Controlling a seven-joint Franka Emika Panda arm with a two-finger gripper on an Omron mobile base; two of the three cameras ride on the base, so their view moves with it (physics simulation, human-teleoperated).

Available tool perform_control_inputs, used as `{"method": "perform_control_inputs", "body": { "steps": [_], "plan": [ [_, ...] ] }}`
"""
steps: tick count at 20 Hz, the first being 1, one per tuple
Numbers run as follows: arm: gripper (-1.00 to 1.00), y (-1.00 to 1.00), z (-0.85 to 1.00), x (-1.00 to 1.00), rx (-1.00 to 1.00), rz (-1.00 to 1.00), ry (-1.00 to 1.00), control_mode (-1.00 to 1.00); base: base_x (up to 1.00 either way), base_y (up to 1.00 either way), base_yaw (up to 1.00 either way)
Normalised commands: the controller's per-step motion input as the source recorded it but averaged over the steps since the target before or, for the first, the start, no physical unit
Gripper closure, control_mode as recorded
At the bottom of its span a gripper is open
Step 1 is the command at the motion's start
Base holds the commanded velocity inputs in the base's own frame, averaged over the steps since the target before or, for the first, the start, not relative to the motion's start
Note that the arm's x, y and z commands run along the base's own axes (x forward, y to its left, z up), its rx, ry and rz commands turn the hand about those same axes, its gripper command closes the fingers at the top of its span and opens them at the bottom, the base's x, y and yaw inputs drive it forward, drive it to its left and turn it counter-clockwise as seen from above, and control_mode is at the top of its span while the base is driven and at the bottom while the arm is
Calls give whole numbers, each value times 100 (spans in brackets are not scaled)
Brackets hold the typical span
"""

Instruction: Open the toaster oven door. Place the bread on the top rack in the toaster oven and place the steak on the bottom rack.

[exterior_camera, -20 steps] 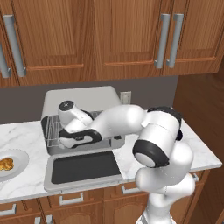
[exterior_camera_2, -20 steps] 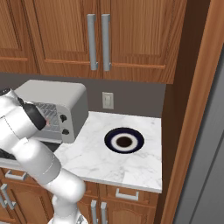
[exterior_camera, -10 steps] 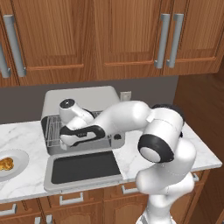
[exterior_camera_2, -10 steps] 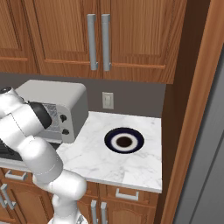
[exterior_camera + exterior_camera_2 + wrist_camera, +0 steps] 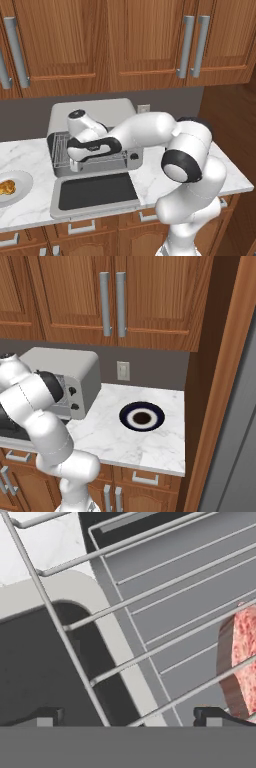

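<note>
**Reaching Into the Oven, Hand Spread Wide Above the Steak**

Leaning across the marble counter (image 5: 30, 210), the white arm has its hand (image 5: 75, 162) at the mouth of the toaster oven (image 5: 95, 112), just over the left part of the racks. The hand's two fingertips (image 5: 47, 716) stand as far apart as they go and hold nothing.

The toaster oven door (image 5: 95, 192) lies folded flat toward the counter's front edge, dark glass facing up, its long side running left to right along the oven's front. Seen through the wires in the hand view, the steak (image 5: 242, 662) rests on the bottom rack (image 5: 200, 607), near the right fingertip; the slab's long axis runs roughly from the near edge of that view toward the far one. A wire of the top rack (image 5: 60, 632) crosses in front of it.

The bread (image 5: 7, 188) sits on a white plate (image 5: 22, 180) at the counter's left end, well apart from the oven. A dark-rimmed bowl (image 5: 142, 417) stands on the counter to the oven's right.
</note>
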Motion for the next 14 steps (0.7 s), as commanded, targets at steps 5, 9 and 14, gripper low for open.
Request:
{"method": "perform_control_inputs", "body": {
  "steps": [5,9,14],
  "plan": [
    [-100,22,-21,-78,0,-3,15,-100,0,0,0],
    [-100,22,-23,-79,0,-6,10,-100,0,0,0],
    [-100,25,-30,-77,0,-8,4,-100,0,0,0]
  ]
}}
